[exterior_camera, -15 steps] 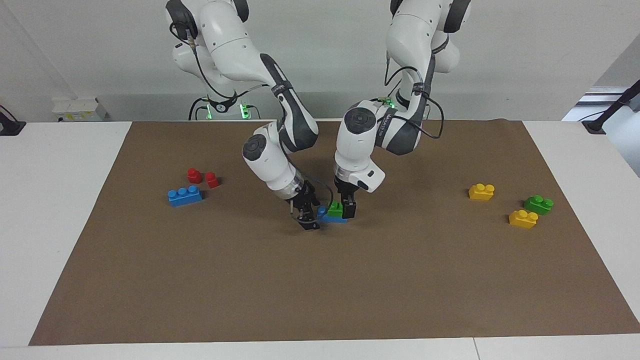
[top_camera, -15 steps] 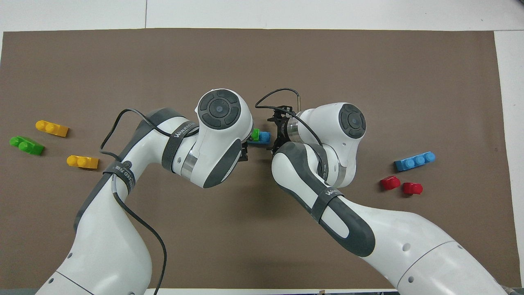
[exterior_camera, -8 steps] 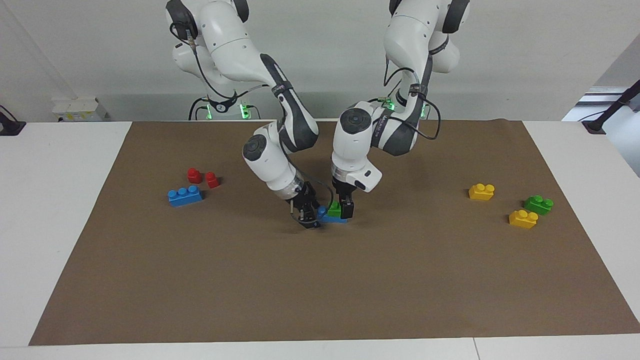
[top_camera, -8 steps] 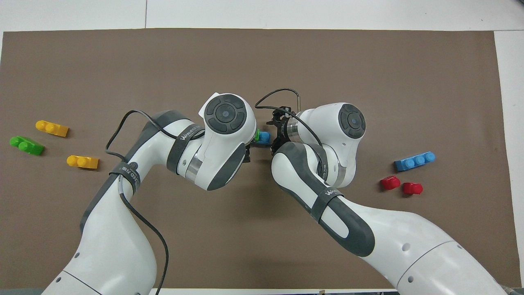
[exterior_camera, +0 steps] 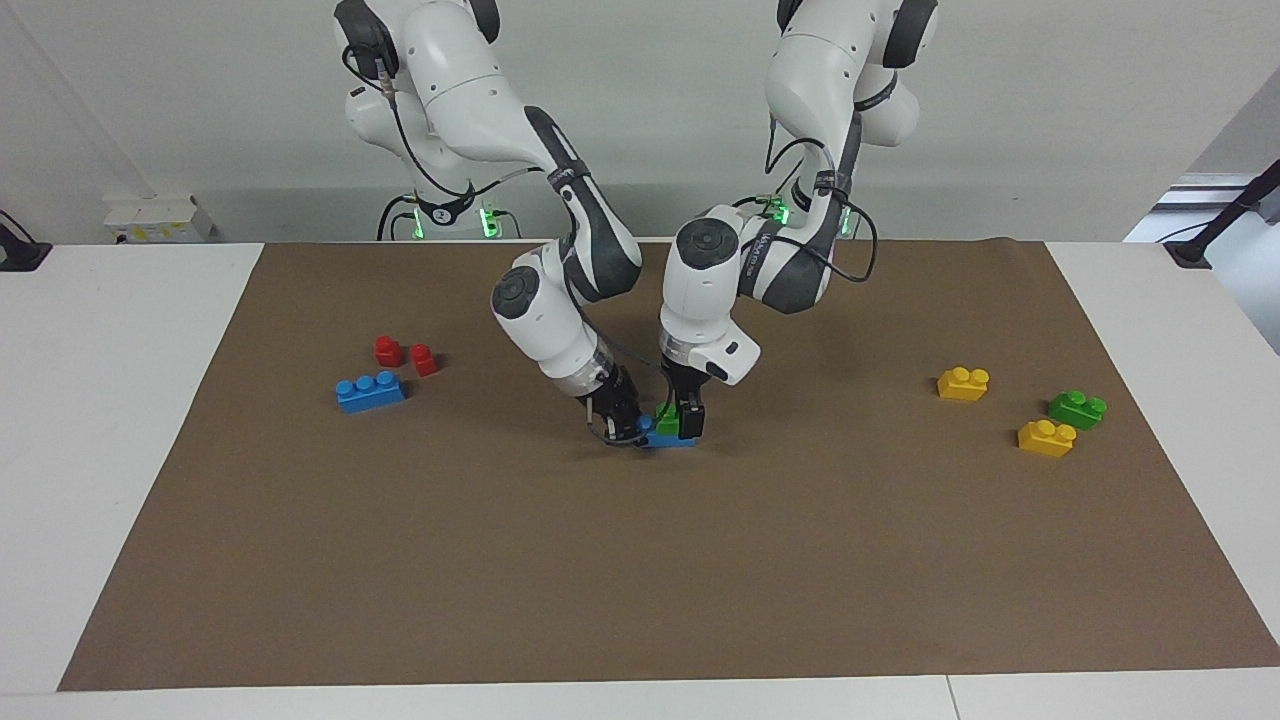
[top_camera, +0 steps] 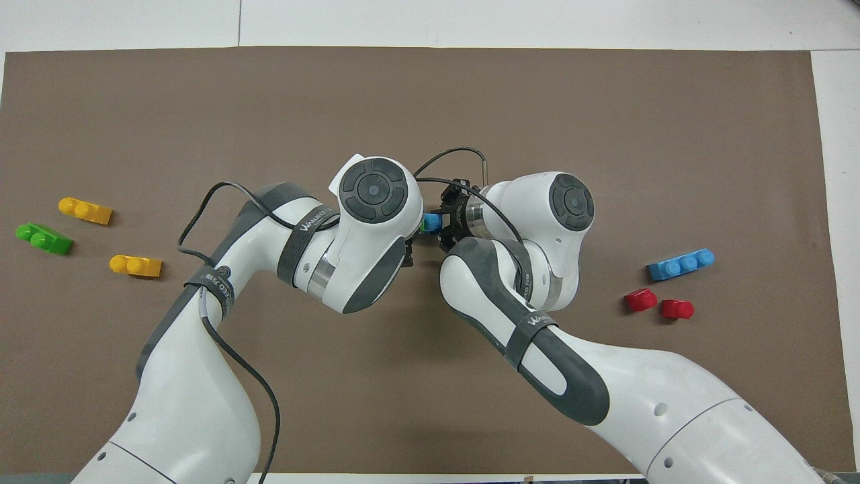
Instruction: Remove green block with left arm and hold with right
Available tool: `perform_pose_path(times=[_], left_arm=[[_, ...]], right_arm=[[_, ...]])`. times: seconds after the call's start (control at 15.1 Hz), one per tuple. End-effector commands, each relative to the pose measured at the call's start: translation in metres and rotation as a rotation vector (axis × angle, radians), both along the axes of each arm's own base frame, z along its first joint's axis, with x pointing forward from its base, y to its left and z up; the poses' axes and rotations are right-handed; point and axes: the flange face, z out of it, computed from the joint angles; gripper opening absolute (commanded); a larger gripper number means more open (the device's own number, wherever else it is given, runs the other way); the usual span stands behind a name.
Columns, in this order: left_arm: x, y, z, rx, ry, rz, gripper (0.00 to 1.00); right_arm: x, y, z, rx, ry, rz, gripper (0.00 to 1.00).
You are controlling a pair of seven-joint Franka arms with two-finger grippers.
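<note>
The green block (exterior_camera: 668, 420) sits stacked on a small blue brick (exterior_camera: 670, 440) in the middle of the brown mat; in the overhead view only a sliver of the green block (top_camera: 421, 223) and one end of the blue brick (top_camera: 434, 221) show between the two wrists. My left gripper (exterior_camera: 677, 419) is down over the green block, open, with a finger on either side of it. My right gripper (exterior_camera: 625, 429) is low on the mat, shut on the end of the blue brick that points toward the right arm.
Two yellow bricks (exterior_camera: 963, 383) (exterior_camera: 1046, 438) and a darker green brick (exterior_camera: 1077, 408) lie toward the left arm's end. A long blue brick (exterior_camera: 371, 390) and two red pieces (exterior_camera: 389, 350) (exterior_camera: 424, 359) lie toward the right arm's end. The brown mat (exterior_camera: 640, 580) covers the table.
My right gripper has slid in to the blue brick's end and closed on it. My left gripper has stayed open around the green block, its arm shifting slightly.
</note>
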Motion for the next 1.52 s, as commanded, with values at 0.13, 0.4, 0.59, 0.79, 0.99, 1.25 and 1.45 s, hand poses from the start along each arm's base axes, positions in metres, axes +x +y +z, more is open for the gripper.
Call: perform_pose_path(times=[0.13,0.4,0.59,0.79,0.99,1.25,1.45], left_arm=[[-0.002,0.0,-0.004,0.009,-0.023,0.008,1.0],[-0.004,-0.001,-0.006,0.041,-0.041,-0.024,0.38],[-0.004,-0.003,-0.002,0.045,-0.054,-0.066,0.0],[-0.003,-0.004,-0.001,0.03,-0.055,-0.047,0.0],[-0.001,-0.001,0.004,0.026,-0.059,-0.039,0.0],[0.008,0.021,0.037,0.017,-0.078,-0.012,0.0],[0.017,0.05,0.072,0.012,-0.091,0.028,0.0]], right_arm=[[0.001,0.002,-0.002,0.017,-0.009,-0.022,0.0],[0.0,0.002,-0.003,0.017,-0.009,-0.025,0.0],[0.0,0.001,-0.004,0.015,-0.016,-0.029,0.0],[0.0,0.001,-0.004,0.015,-0.018,-0.028,0.0],[0.0,0.001,-0.004,0.015,-0.018,-0.028,0.0],[0.0,0.001,-0.003,0.015,-0.019,-0.03,0.0],[0.001,0.001,-0.003,0.016,-0.02,-0.03,0.0]])
